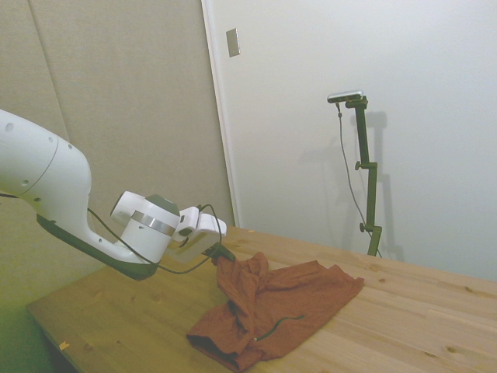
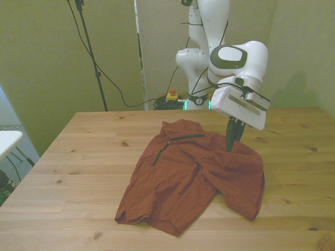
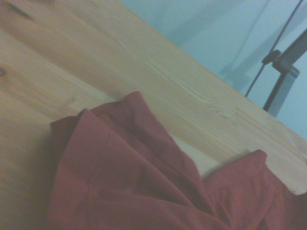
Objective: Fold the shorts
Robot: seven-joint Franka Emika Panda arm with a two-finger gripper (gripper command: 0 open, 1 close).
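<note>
Tabletop (image 2: 78,157) of pale, knotty wood carries everything here, and the shorts (image 2: 193,178) take up its middle, nearer the front view's right. They lie mostly flat but rumpled: one leg runs toward the near edge, the other is doubled over toward the front view's right, and a thin dark cord (image 2: 166,145) with dark trim crosses the far part by the waist.

The white Franka arm (image 1: 54,186) reaches in low, its wrist tilted toward the cloth. The end effector (image 2: 231,140) has its dark fingers drawn together on a pinch of the shorts at their far right edge in the front view; in the side view (image 1: 220,254) the fabric rises in a peak to the fingertips and drapes down from there, so the hold looks real, with that corner lifted off the wood.

The cloth reads as light, soft and limp. It will likely sag and trail rather than keep any shape, and a single-point hold would drag the rest across the wood. A hem or waistband edge should give the firmest purchase, being thicker than the open panel.

The wrist view shows blurred rust folds (image 3: 129,182) close below, with bare wood beyond.
</note>
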